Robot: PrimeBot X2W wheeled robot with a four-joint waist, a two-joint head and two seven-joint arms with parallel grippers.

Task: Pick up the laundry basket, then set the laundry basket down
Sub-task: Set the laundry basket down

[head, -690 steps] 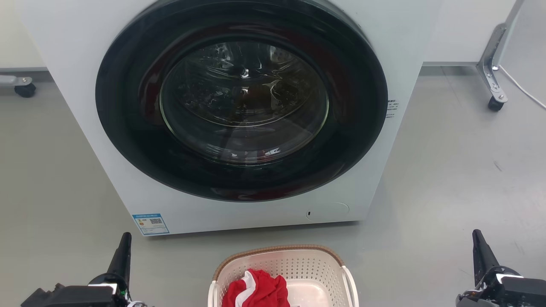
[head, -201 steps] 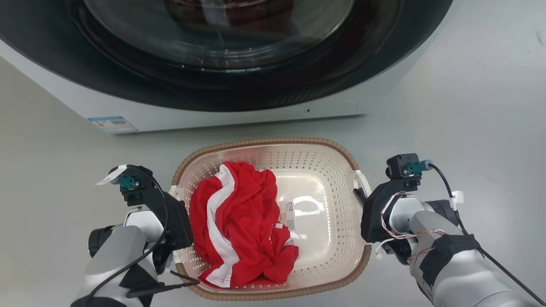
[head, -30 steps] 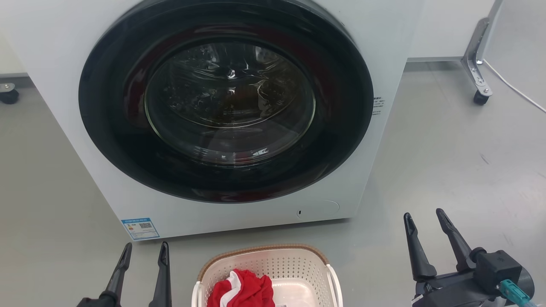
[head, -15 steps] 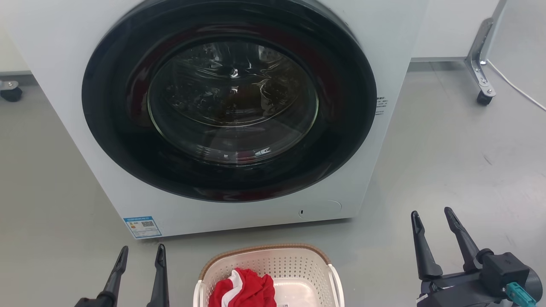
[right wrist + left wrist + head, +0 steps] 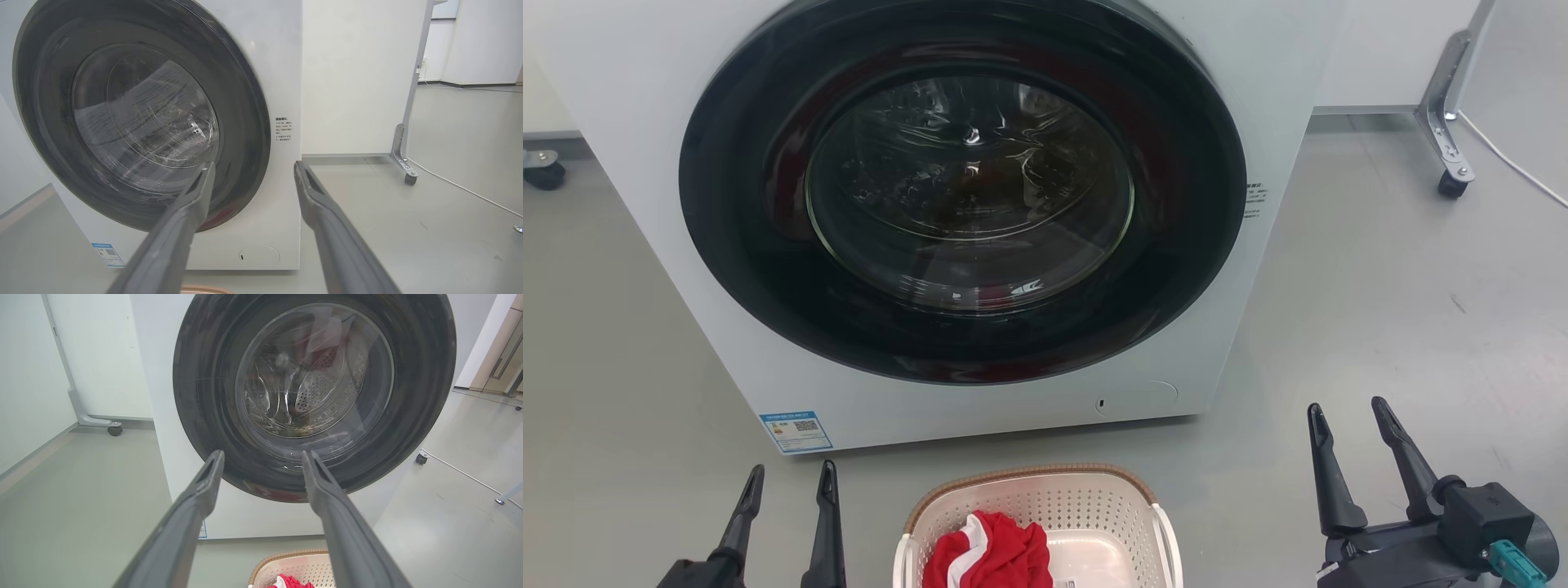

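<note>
**Basket on the floor between two empty grippers**

The laundry basket (image 5: pixel 1086 508) sits on the floor (image 5: pixel 1380 269) before the washing machine (image 5: pixel 1274 82). It lies between the left gripper (image 5: pixel 792 469) and the right gripper (image 5: pixel 1346 406), touching neither. Both have their fingers spread and grip nothing. Inside lies what looks like a red-and-white garment (image 5: pixel 992 555); the basket's near half is cut off.

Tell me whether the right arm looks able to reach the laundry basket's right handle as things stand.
Probably yes. The right gripper is open, off to the right of the laundry basket, with bare floor between it and the basket's right handle. Nothing stands in the way.
</note>
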